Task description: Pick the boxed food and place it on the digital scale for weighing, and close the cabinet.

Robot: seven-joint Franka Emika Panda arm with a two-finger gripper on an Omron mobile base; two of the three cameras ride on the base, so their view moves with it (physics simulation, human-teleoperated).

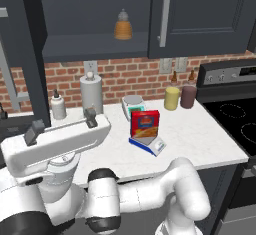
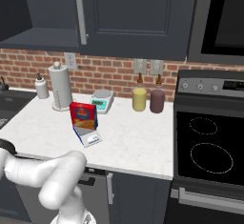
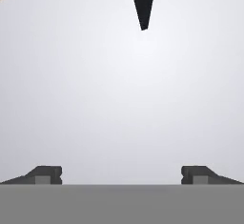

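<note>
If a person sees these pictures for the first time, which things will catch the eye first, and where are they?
The boxed food, bright red, stands upright on the digital scale in the middle of the white counter. Above it, the dark cabinet has its left door open, with an amber bottle alone on the shelf. In the foreground of the left base view, the gripper stands open and holds nothing.

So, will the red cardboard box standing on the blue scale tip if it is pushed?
Probably yes: the red cardboard box stands upright and narrow on the small blue scale. It looks stiff and likely light, so a nudge could topple or slide it.
</note>
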